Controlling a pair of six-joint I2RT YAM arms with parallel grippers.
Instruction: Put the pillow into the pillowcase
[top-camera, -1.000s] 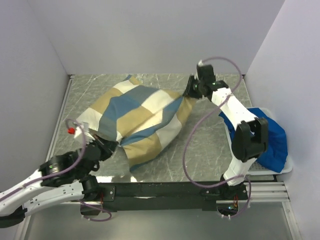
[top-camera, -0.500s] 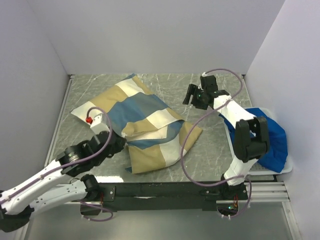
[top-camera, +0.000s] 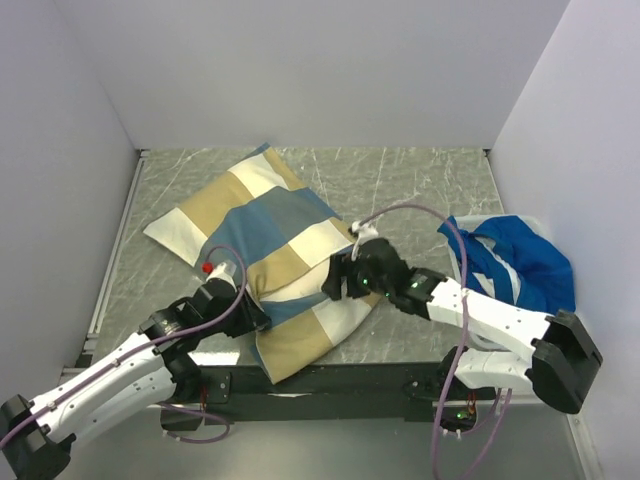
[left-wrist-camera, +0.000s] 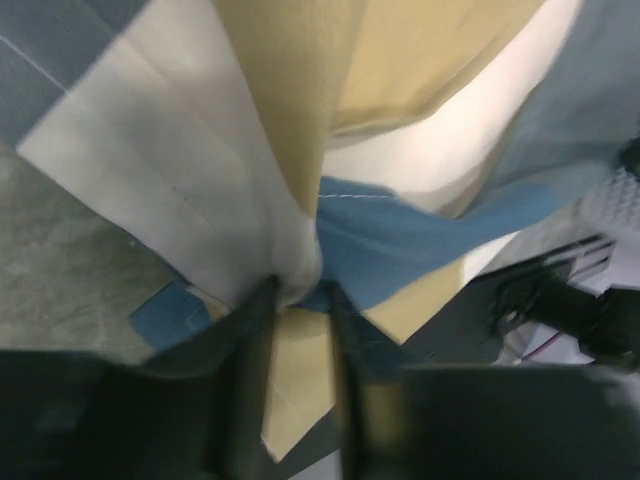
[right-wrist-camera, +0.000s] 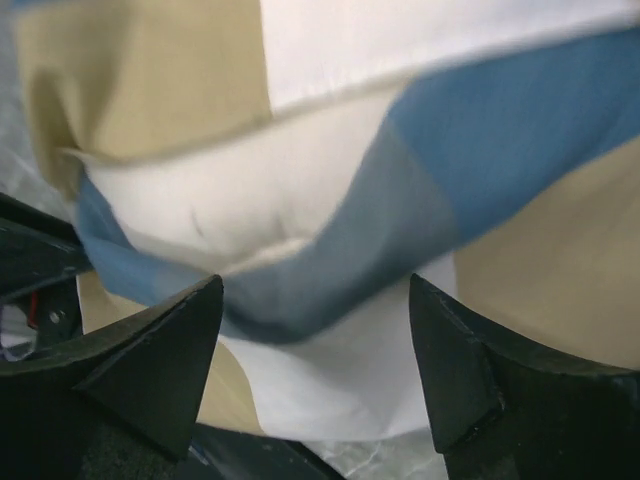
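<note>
The pillowcase (top-camera: 260, 240), in tan, slate-blue and white blocks, lies flat and slanted across the table, its near corner at the front edge. The pillow does not show in the top view. A cream bulge behind a blue hem (right-wrist-camera: 210, 200) shows in the right wrist view; I cannot tell whether it is the pillow. My left gripper (top-camera: 258, 312) is loosening on a fold of the pillowcase's near edge (left-wrist-camera: 300, 285). My right gripper (top-camera: 338, 282) hovers open just over the case's near right part (right-wrist-camera: 315, 290), holding nothing.
A bright royal-blue cloth with white stripes (top-camera: 515, 265) is heaped in a white tray at the right edge. White walls close in the left, back and right sides. The black front rail (top-camera: 330, 380) runs under the case's near corner.
My right gripper let go of the case's far right corner and swung to its near right part. The case dropped and flattened. My left gripper moved right, loosening its hold on the fabric.
</note>
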